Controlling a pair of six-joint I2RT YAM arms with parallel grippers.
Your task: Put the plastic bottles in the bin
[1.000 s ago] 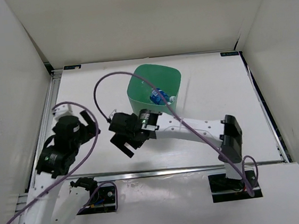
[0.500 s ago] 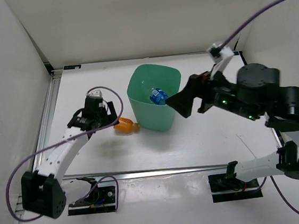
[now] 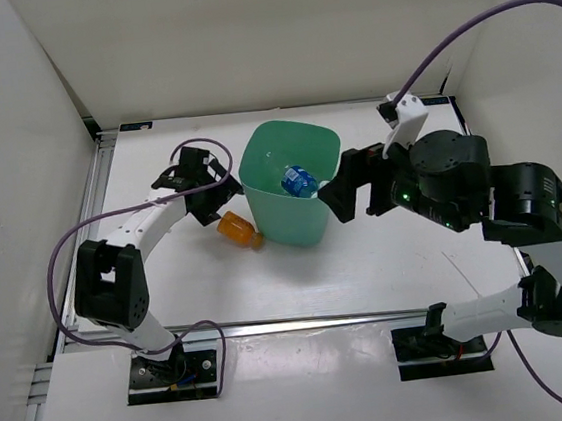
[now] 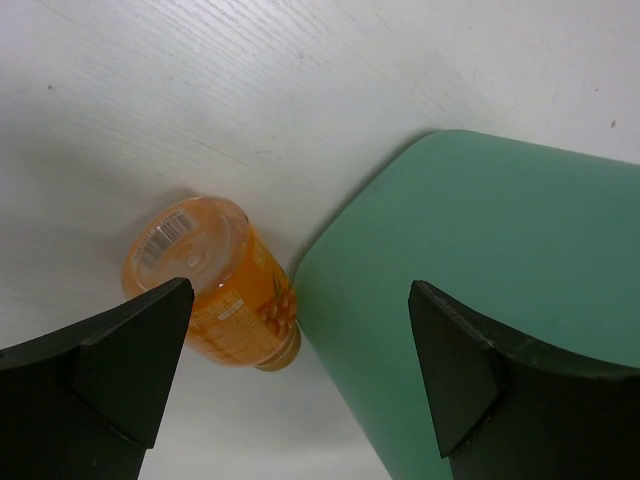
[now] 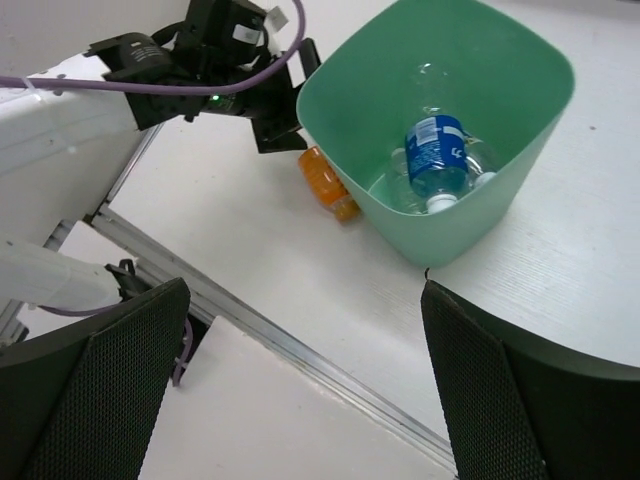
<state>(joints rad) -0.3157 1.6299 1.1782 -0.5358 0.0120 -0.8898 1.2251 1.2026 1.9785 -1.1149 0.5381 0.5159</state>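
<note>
The mint-green bin (image 3: 256,163) stands upright at the middle of the table. Inside it lies a clear bottle with a blue label (image 3: 299,180) (image 5: 435,150), with clear bottles (image 5: 482,157) beside it. A short orange bottle (image 3: 238,229) (image 4: 215,290) (image 5: 328,183) lies on its side on the table, its cap end against the bin's left wall (image 4: 480,260). My left gripper (image 3: 215,202) (image 4: 300,300) hovers open just above the orange bottle and the bin wall. Raised high to the right of the bin, my right gripper (image 3: 356,203) (image 5: 303,295) is open and holds nothing.
A metal rail (image 3: 303,321) runs along the near table edge, in front of both arm bases. White walls close in the table on the left, back and right. The left arm's purple cable (image 3: 69,253) loops over the table's left side.
My left gripper has moved right and farther from the bases, closer to the bin's left wall. The orange bottle now lies more slanted. The right gripper rose and moved right.
</note>
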